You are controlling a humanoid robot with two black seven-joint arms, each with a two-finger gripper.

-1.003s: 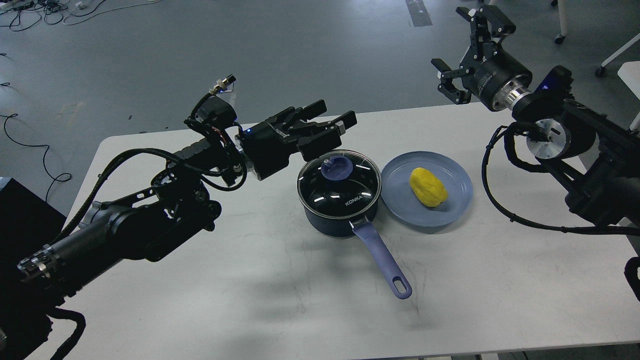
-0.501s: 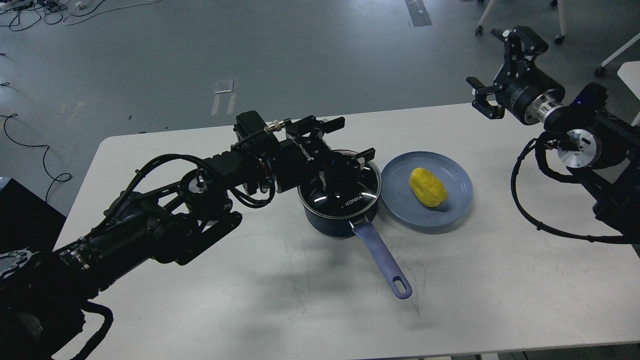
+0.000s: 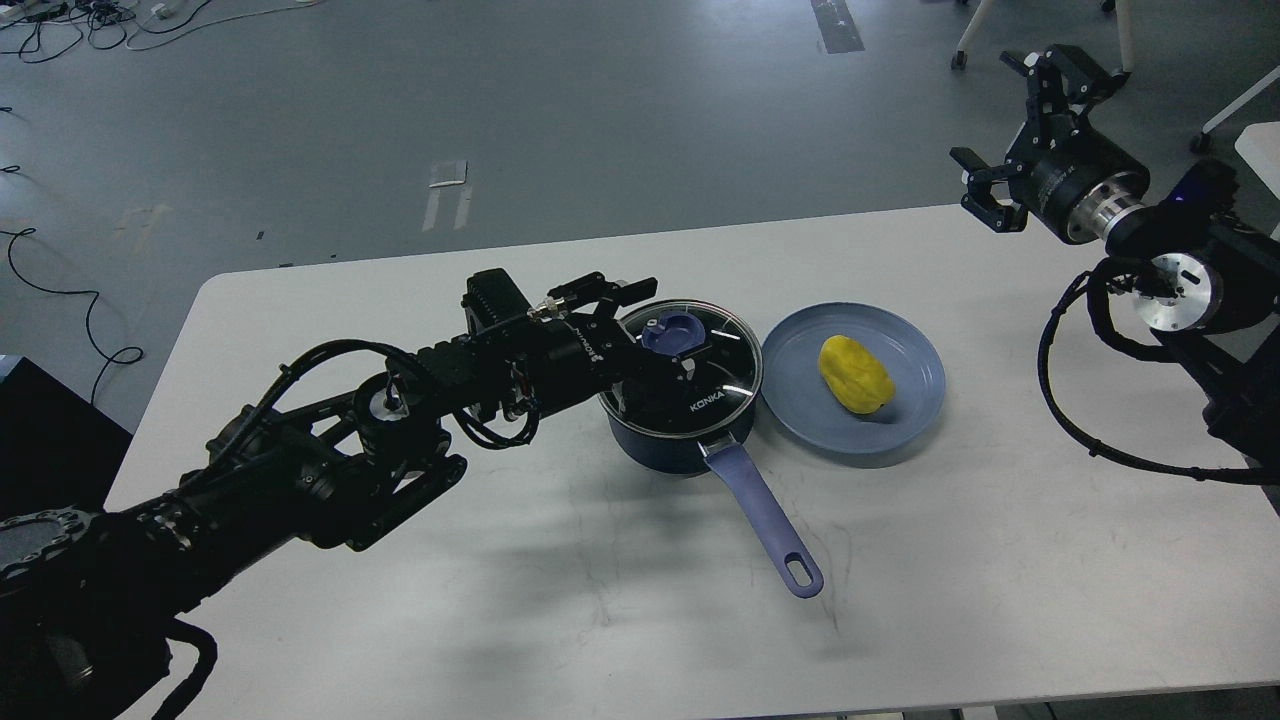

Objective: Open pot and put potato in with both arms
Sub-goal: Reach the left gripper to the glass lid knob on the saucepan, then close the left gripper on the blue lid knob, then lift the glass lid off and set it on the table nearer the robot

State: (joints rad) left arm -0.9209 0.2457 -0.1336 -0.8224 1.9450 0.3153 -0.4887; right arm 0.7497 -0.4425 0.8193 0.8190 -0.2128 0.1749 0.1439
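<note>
Resting near the middle of the white table (image 3: 560, 620), the dark blue pot (image 3: 680, 425) served as the anchor of the scene, its long lilac handle (image 3: 765, 520) running from the near wall toward the robot and ending in a hanging loop. The glass lid (image 3: 690, 365) sat flat on the rim, closed, with white lettering near its front edge and a blue knob (image 3: 675, 333) at its centre. From the left of the pot came the left arm, and the left gripper (image 3: 672, 335) lay low over the lid with its dark fingers spread to either side of the knob; whether they actually pressed on the knob could not be told, but a gap showed between them and nothing was lifted. Just right of the pot, almost touching its wall, lay the blue plate (image 3: 905, 425), and on it the yellow potato (image 3: 855, 373). Far beyond and right of the pot, well above the table's back edge, the right gripper (image 3: 1020, 130) hung with its fingers splayed wide, holding nothing.
</note>
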